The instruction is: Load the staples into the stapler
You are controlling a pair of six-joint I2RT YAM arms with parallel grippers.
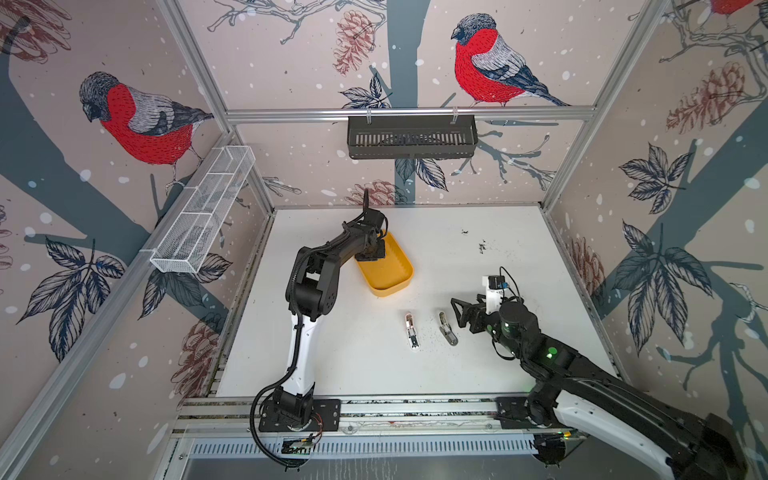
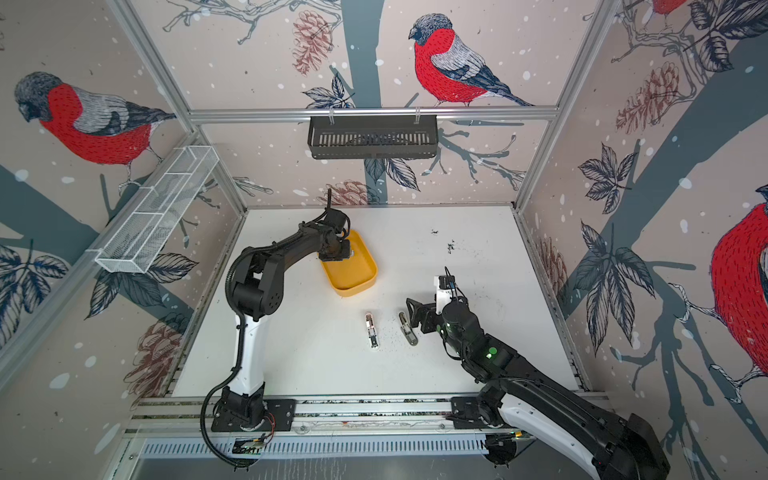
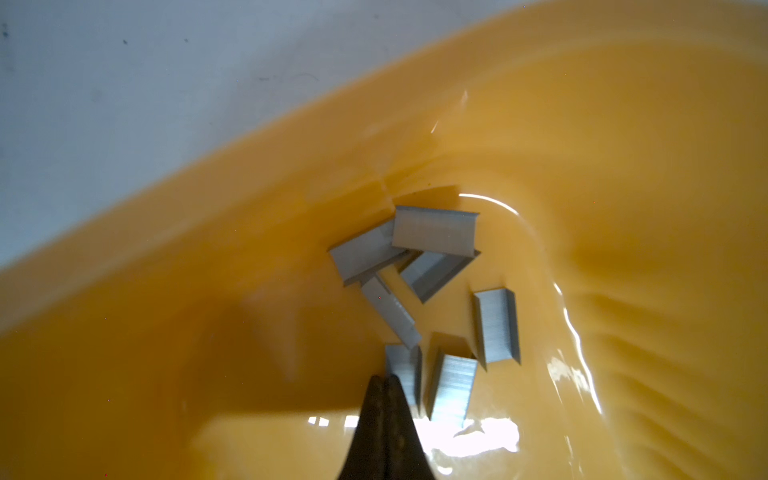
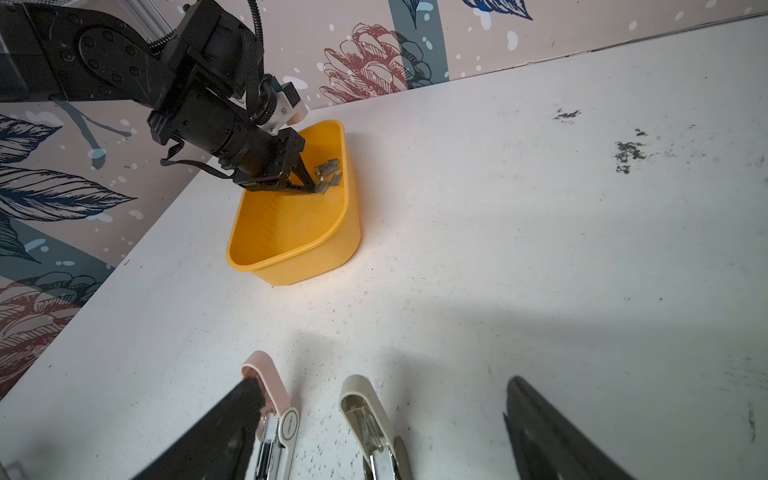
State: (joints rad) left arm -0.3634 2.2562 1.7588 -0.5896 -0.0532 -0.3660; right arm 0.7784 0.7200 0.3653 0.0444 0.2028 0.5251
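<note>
The tub (image 3: 249,187) is glossy yellow plastic, smooth and gleaming with highlights. The staples (image 3: 434,230) are dull grey metal, finely ridged. The counter (image 4: 498,270) is matt white, scuffed and speckled.

In a top view, a mustard-yellow tub (image 1: 390,291) sits at centre, with a pink stapler (image 1: 411,330) and a cream stapler (image 1: 448,329) just below. The white table (image 1: 519,257) has black specks right of centre. The staples (image 3: 434,230) are silver-grey. Red-breasted birds pattern the walls (image 1: 291,62).
</note>
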